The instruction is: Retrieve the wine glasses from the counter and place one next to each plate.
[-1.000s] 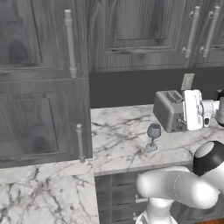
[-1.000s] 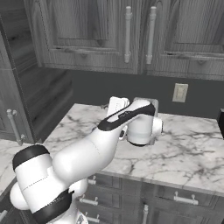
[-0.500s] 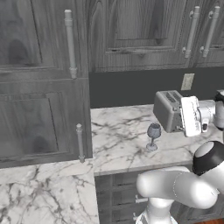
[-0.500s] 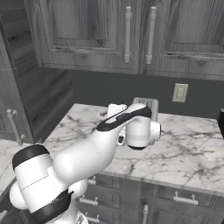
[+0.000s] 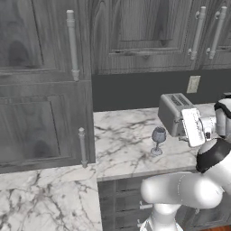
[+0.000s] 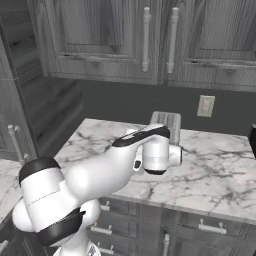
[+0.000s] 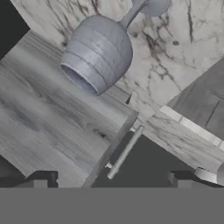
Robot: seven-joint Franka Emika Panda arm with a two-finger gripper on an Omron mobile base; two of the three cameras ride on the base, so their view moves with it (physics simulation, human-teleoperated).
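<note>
The counter (image 5: 122,144) spreads white and grey-veined under the dark wall cabinets (image 5: 144,36), and the robot's white arm (image 6: 100,172) reaches out over its front edge with the hand turned sideways. Just beyond the hand, toward the wall, sits a silver toaster (image 5: 173,113); from the right side the arm's wrist covers most of it, leaving the slotted top (image 6: 166,121) showing.

A wine glass (image 5: 158,140) stands upright on the marble just off to the left of the hand, a little apart from it and nearer the counter's front edge than the toaster is. Through the camera on the hand the view is rolled right over, so the glass (image 7: 99,50) hangs bowl-down with its round foot (image 7: 151,6) at the top edge, straight ahead of the gripper (image 7: 109,179). The two dark fingertips (image 7: 41,178) stand wide apart with nothing between them, well short of the glass. Beyond the bowl runs the side of a tall cabinet, with the door's bar handle (image 7: 124,152) sticking out past its front edge.
</note>
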